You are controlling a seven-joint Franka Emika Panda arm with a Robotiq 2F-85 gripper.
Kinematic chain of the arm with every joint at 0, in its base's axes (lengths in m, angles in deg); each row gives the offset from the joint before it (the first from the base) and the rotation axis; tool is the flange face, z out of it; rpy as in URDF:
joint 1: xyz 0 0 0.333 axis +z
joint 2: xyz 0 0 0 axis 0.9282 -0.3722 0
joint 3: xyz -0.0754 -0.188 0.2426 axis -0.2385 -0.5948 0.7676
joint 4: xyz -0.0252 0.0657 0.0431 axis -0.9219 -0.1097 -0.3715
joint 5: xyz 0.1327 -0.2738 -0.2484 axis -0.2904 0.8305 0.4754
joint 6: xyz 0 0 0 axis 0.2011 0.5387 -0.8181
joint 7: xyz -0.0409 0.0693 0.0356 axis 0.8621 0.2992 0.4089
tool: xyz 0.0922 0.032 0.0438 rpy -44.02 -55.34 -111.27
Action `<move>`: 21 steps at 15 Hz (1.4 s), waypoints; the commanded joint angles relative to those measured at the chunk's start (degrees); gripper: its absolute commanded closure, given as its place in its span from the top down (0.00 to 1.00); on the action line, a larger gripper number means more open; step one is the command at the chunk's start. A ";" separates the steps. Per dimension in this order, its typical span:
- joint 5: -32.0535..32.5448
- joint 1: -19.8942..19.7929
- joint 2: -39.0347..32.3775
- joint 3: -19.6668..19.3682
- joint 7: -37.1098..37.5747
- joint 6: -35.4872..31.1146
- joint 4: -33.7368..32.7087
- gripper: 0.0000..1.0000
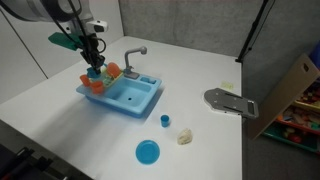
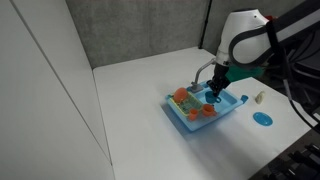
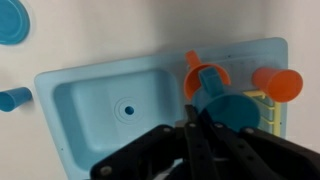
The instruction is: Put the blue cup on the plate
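The blue cup [image 1: 165,119] stands alone on the white table beside the sink; it also shows in the wrist view [image 3: 15,98]. The plate [image 1: 147,152] lies flat near the table's front edge and shows in the wrist view [image 3: 12,22] and an exterior view [image 2: 263,117]. My gripper [image 1: 93,68] hangs over the sink's rack end, far from both. In the wrist view its fingers [image 3: 195,135] are shut on the rim of a darker blue cup [image 3: 238,110], which is held above the orange cups [image 3: 278,82].
The light-blue toy sink [image 1: 135,103] with a grey faucet [image 1: 133,55] stands mid-table. A small beige object [image 1: 185,137] lies near the blue cup. A grey flat fixture [image 1: 228,100] is at the table's edge, with shelves beyond.
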 commanded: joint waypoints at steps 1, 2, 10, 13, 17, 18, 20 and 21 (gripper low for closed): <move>-1.59 -1.71 4.62 -0.91 0.93 2.07 2.46 0.04; -1.90 -2.35 5.32 -1.36 1.10 2.57 2.63 0.04; -4.05 -8.53 7.11 -5.44 1.60 4.40 2.02 0.04; -4.89 -10.66 5.80 -6.85 1.42 3.97 1.18 0.04; -6.73 -13.31 4.30 -8.29 0.73 3.13 0.55 0.04; -7.02 -13.80 4.05 -8.73 1.08 2.36 0.58 0.04; -7.78 -14.75 3.42 -9.44 1.03 0.64 0.60 0.04; -8.15 -15.11 2.99 -9.79 1.24 -0.39 0.57 0.04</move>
